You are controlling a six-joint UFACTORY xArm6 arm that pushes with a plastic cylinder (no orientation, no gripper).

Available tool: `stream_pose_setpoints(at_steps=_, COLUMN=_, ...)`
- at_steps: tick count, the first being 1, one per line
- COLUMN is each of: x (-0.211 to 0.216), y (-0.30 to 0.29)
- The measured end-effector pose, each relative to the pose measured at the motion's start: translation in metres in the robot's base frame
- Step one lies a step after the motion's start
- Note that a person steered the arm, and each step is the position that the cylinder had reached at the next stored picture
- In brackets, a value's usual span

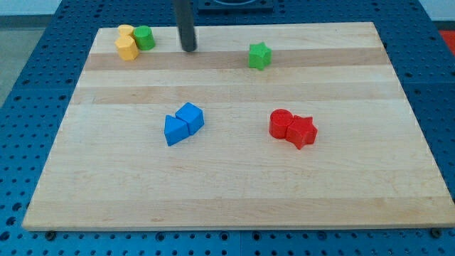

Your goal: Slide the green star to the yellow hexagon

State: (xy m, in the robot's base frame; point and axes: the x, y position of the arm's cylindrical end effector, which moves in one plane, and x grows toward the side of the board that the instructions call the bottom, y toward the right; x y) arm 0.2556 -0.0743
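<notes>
Though its gripper state didn't apply, my tip (189, 50) stood left of the green star (260, 55), seemingly on the yellow hexagon's (128, 49) side.

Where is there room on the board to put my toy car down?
The widest bare patch runs along the view's bottom, below the blue blocks and red blocks. The right edge past the green star is free too. The top-left corner is crowded: yellow blocks, green cylinder, my tip.
</notes>
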Motion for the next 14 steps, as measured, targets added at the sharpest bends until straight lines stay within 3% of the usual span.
stream_pose_setpoints(at_steps=3, x=0.001, y=0.150)
stream_pose_setpoints(at_steps=4, x=0.019, y=0.157)
stream_pose_setpoints(at_steps=7, x=0.046, y=0.153)
stream_pose_setpoints(at_steps=11, x=0.080, y=0.077)
stream_pose_setpoints(at_steps=14, x=0.047, y=0.073)
